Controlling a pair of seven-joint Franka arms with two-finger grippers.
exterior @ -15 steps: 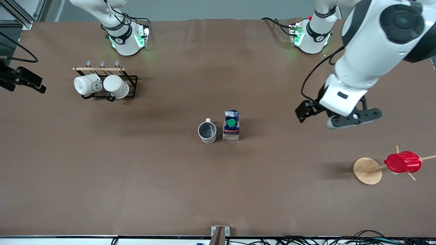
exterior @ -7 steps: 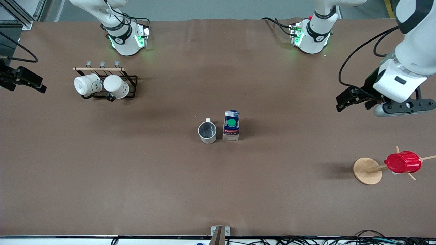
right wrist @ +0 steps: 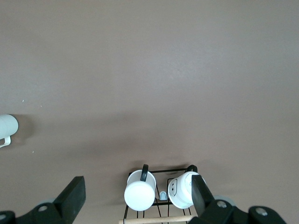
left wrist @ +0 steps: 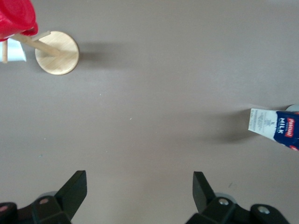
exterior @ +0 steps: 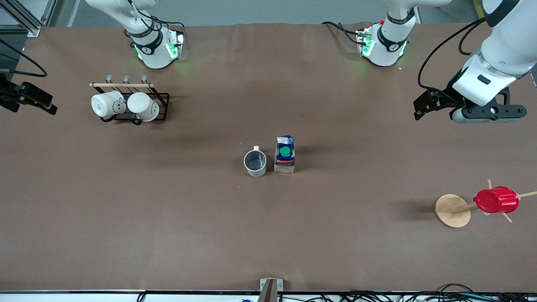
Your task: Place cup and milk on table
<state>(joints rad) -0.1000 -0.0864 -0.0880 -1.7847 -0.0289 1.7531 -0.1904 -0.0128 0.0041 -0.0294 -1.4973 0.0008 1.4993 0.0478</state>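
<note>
The cup (exterior: pixel 255 162) and milk (exterior: pixel 285 160) stand upright just beside each other mid-table (exterior: pixel 168 218) — task apparently complete. The left gripper (left wrist: pixel 140 186) hangs wide open, empty; the right gripper (right wrist: pixel 135 193) — likewise — waits over the mug rack (right wrist: pixel 161 196).

We look down from high across the table (exterior: pixel 168 218); both wrist cameras face straight down, the left's sharing the milk (left wrist: pixel 279 132).

Four mugs (exterior: pixel 255 162), one carton (exterior: pixel 285 155).

Even overhead light — soft shadows; matte table (exterior: pixel 168 218), no glare.
</note>
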